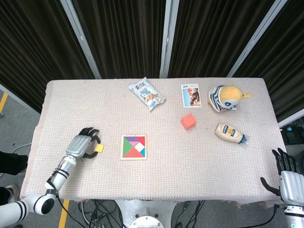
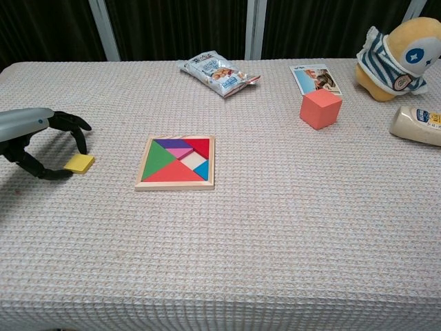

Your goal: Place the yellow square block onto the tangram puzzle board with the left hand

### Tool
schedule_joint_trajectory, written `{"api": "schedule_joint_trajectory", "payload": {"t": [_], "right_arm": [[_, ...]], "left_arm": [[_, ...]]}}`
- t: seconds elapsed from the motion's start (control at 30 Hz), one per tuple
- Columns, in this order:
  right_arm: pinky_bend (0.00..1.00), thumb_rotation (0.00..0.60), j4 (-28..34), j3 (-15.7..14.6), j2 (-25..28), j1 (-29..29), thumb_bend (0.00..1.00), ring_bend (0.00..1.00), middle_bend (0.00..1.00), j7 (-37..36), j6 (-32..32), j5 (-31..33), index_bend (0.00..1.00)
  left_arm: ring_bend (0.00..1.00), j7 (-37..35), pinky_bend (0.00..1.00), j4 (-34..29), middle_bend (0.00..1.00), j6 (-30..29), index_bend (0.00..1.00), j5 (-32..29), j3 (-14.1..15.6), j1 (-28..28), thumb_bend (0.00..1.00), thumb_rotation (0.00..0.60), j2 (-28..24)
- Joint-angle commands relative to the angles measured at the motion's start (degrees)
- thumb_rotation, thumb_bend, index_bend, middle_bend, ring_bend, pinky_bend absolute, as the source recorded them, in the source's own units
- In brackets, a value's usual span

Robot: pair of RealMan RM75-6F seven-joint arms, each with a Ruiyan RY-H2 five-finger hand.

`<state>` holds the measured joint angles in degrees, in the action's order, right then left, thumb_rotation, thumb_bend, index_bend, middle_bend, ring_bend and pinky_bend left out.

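1. Head view: the yellow square block (image 1: 99,148) lies flat on the desk (image 1: 156,118) at lower left of the frame, just left of the tangram puzzle board (image 1: 134,147) but apart from it. The left hand (image 1: 81,145) arches beside the block, fingers curled toward it; whether they touch it cannot be told here.
2. Head view: the right hand (image 1: 286,175) sits at the lower right corner, fingers spread, holding nothing.
3. Chest view: the left hand (image 2: 38,141) brackets the block (image 2: 80,163) at left of frame, fingers apart and not clamped.
4. Judgement: the block looks thin, stiff and light; pinching opposite edges suits it, though it may slide on the textured cloth.
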<state>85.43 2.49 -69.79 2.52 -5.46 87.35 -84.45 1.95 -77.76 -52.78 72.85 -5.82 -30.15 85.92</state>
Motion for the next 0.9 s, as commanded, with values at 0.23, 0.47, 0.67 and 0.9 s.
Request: {"api": "schedule_joint_trajectory", "payload": {"t": [0.23, 0.47, 0.67, 0.9], "right_arm": [[0.00, 0.600, -0.5, 0.1, -0.3, 0.0, 0.15, 0.00, 0.00, -0.4, -0.1, 0.1, 0.00], [0.00, 0.600, -0.8, 0.1, -0.3, 0.0, 0.15, 0.00, 0.00, -0.8, 0.0, -0.1, 0.00], [0.00, 0.600, -1.0, 0.3, -0.4, 0.0, 0.15, 0.00, 0.00, -1.1, -0.1, 0.2, 0.00], [0.00, 0.600, -1.4, 0.3, -0.4, 0.2, 0.15, 0.00, 0.00, -2.0, 0.3, 0.1, 0.00]], "left_arm": [[0.00, -0.1, 0.00, -0.2, 0.12, -0.5, 0.46, -0.1, 0.2, -0.1, 0.31, 0.600, 0.1], [0.00, 0.0, 0.00, -0.8, 0.12, -0.8, 0.47, 0.3, 0.1, -0.7, 0.31, 0.600, 0.3], [0.00, 1.6, 0.00, -4.4, 0.12, -0.8, 0.47, 0.6, -1.1, -2.4, 0.30, 0.600, 0.0], [0.00, 6.4, 0.00, -8.9, 0.12, 0.9, 0.48, 0.1, -2.9, -6.3, 0.30, 0.600, 0.9]]}}
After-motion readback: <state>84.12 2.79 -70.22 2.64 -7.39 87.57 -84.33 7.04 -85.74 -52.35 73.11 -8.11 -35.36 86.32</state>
